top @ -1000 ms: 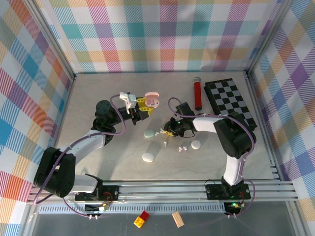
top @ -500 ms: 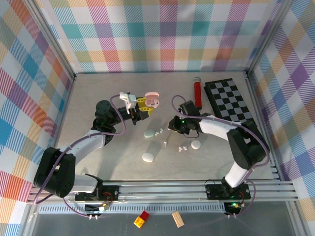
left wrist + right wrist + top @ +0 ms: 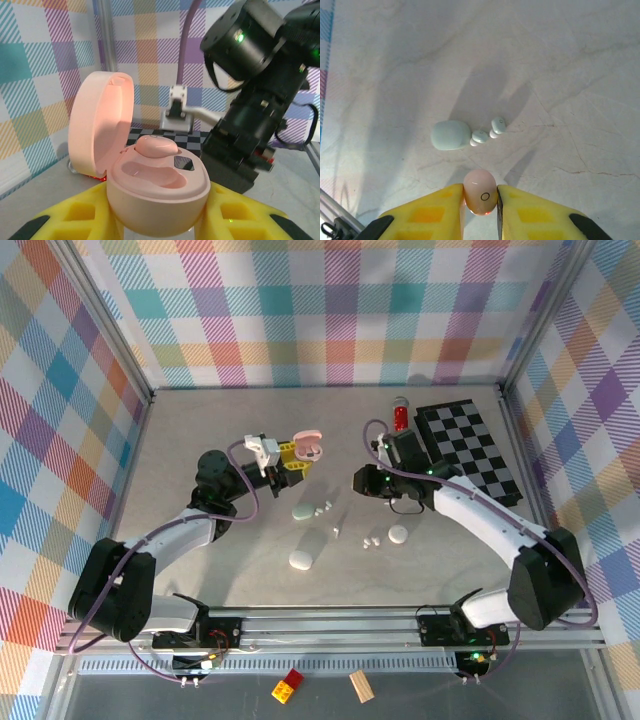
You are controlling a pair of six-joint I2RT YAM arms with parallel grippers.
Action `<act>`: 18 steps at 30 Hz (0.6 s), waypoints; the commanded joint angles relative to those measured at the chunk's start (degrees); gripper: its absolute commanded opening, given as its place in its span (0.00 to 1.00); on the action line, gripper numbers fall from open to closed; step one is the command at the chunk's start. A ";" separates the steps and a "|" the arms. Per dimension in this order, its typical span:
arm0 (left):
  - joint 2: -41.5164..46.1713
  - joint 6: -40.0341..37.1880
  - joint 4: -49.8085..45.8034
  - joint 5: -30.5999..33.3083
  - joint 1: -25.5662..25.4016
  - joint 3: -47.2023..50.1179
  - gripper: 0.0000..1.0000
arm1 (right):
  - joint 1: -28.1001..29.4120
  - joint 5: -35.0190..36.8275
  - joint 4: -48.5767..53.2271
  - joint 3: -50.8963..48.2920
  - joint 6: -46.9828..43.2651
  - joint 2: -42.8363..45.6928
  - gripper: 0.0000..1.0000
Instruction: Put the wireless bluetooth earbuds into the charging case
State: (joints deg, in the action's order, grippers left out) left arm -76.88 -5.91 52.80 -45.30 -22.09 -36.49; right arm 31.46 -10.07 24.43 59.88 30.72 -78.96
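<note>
By my reading the task is partly done. The left hand [image 3: 159,216] is clamped on the open pink case [image 3: 159,192], holding it up off the desk [image 3: 250,585] with its lid tipped back. One pink earbud [image 3: 156,146] sits in the farther well, and the nearer well [image 3: 150,172] has nothing in it. The right hand [image 3: 480,194] pinches the second pink earbud [image 3: 480,197] between its yellow fingers [image 3: 437,205]. It hangs over the desk, a little to the right of the case in the overhead view. So the pink set lacks one placing, and perhaps the closing of the lid.

The other sets look untouched. A pale green case [image 3: 450,135] lies on the desk, apparently shut, with two green earbuds [image 3: 480,136] just beside it. Nearer the arms lie a white case [image 3: 301,559] and a second pale case [image 3: 398,534] with white earbuds [image 3: 370,540] next to it. A tiny loose piece [image 3: 337,531] is too small to identify.

I see no object between the two hands. The likely snags are close in — the raised lid on one side of the bare well and the seated earbud right beside it. A red stick [image 3: 400,418] and a chessboard [image 3: 465,435] lie well off to the right rear.
</note>
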 commanded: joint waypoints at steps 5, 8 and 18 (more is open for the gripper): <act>-2.58 -4.16 3.45 1.97 -1.70 0.19 0.31 | 0.00 -3.55 3.78 3.72 -3.09 4.60 0.21; -3.92 -4.87 4.09 2.54 -2.17 0.19 0.31 | 0.02 -5.47 2.43 4.51 -2.69 5.36 0.21; -7.17 -6.72 4.87 3.02 -3.40 -1.04 0.31 | 0.00 -9.54 3.44 11.05 -3.40 4.31 0.21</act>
State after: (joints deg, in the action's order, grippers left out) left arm -83.48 -10.41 54.41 -42.28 -24.73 -36.51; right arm 31.48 -17.10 27.14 68.55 28.60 -74.63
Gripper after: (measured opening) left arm 0.328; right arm 0.212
